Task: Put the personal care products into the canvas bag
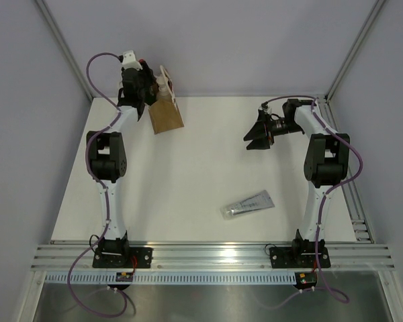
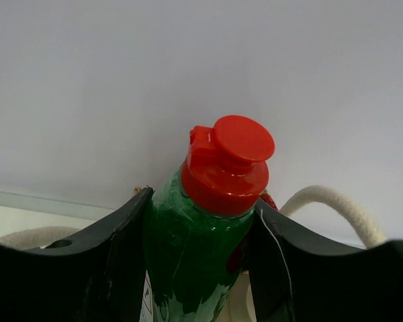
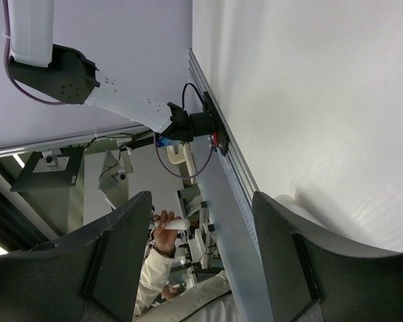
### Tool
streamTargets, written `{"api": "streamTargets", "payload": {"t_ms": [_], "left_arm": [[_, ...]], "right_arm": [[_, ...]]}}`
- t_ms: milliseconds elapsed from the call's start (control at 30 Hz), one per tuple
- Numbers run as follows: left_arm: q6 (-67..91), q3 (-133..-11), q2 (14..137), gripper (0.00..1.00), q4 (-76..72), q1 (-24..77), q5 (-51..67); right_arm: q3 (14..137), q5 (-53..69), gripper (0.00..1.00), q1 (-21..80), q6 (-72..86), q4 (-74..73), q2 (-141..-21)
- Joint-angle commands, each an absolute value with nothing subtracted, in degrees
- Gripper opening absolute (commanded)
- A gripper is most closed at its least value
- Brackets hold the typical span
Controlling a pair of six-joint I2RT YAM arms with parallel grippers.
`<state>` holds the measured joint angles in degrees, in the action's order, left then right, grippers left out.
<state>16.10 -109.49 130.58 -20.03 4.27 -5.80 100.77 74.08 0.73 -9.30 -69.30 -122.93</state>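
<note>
White table (image 1: 201, 168), grey walls (image 1: 221, 40). Left gripper (image 2: 201, 225) clamps the green red-capped bottle (image 2: 191, 261) over the canvas bag (image 1: 166, 117) at the far-left corner. Right gripper (image 3: 201, 208) stands parted, empty.

Pale grey walls (image 1: 208, 40) enclose a white table (image 1: 208, 174), with an aluminium rail (image 1: 215, 255) along its near edge.

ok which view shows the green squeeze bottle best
Left wrist view: the green squeeze bottle and its red cap fill the centre, clamped by the left gripper. In the top external view it can't be made out behind that gripper, by the canvas bag. The right wrist view doesn't show it.
</note>
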Motion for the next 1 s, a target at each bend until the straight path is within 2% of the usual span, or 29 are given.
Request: {"api": "streamTargets", "payload": {"t_ms": [0, 33, 67, 167, 400, 500, 533, 567, 633, 733, 833, 900, 933, 967], "left_arm": [[16.78, -107.67, 126.39, 0.34, -32.17, 3.96, -4.83], [16.79, -107.23, 126.04, 0.44, -31.82, 3.96, -4.57], [16.70, -107.05, 125.77, 0.58, -31.56, 3.96, -3.27], [15.74, -107.58, 124.81, 0.73, -29.01, 3.78, -1.06], [16.26, -105.38, 120.33, 0.82, -27.77, 2.99, 2.37], [15.91, -104.94, 117.61, 0.82, -25.76, 2.37, 3.95], [15.73, -104.16, 116.73, 0.82, -24.53, 2.29, 4.30], [15.21, -103.54, 114.37, 0.83, -23.91, 2.02, 5.44], [13.02, -101.70, 111.20, 0.84, -20.94, 2.02, 5.62], [9.85, -95.12, 102.86, 0.97, -16.19, 2.02, 6.51], [9.93, -84.84, 92.31, 0.99, -11.53, 1.93, 6.59], [12.03, -78.79, 84.60, 0.99, -4.18, 1.93, 6.59], [13.09, -77.01, 81.85, 0.99, -1.43, 1.85, 6.33], [15.44, -74.99, 79.22, 0.99, 0.86, 1.76, 6.07]], "right_arm": [[104.67, 73.22, 0.70, 0.79, -17.72, -75.05, -121.90], [105.29, 72.69, 0.70, 0.79, -19.41, -77.41, -121.99], [106.69, 72.08, 0.70, 0.88, -21.25, -78.91, -121.99], [108.71, 68.04, 0.71, 1.49, -31.24, -82.34, -121.55], [108.90, 58.03, 0.73, 5.96, -51.92, -87.63, -116.30], [106.00, 56.26, 0.75, 8.25, -61.58, -87.45, -112.08], [105.13, 56.77, 0.78, 8.61, -65.53, -88.50, -110.67], [102.25, 57.56, 0.99, 8.87, -74.53, -88.85, -109.26], [98.19, 59.85, 0.99, 8.96, -83.80, -88.08, -104.34], [91.24, 58.02, 1.00, 10.53, -91.22, -84.64, -101.86], [90.97, 50.99, 0.99, 13.96, -98.59, -90.24, -104.41], [84.84, 46.35, 0.99, 16.34, -98.44, -86.94, -100.75], [81.86, 43.53, 0.99, 17.65, -97.74, -80.57, -98.72], [74.60, 40.55, 1.00, 20.10, -95.39, -76.33, -96.70]]}}
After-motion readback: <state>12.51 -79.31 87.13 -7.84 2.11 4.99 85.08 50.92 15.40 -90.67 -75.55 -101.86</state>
